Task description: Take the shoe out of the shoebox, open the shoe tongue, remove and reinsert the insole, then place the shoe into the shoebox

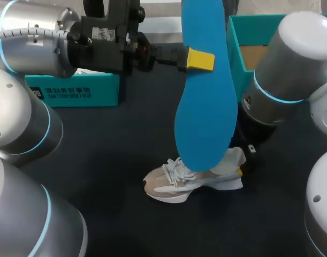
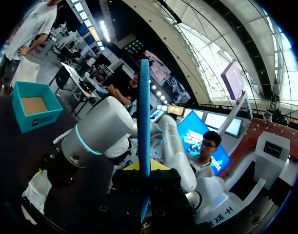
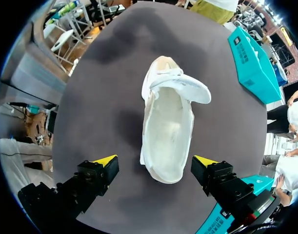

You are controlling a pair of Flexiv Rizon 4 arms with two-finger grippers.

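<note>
Held upright, the insole point(image 1: 206, 107) was pinched at mid-length by the left gripper point(image 1: 198, 60), toe-end just above the mid-table shoe point(image 1: 192, 182); the right gripper point(image 3: 155, 162) was spread beside its heel.

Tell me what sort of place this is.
Likely a robot workbench for shoe handling: a dark table with a pale shoe on it, a teal shoebox near its edge, and the left gripper holding a blue insole.
</note>
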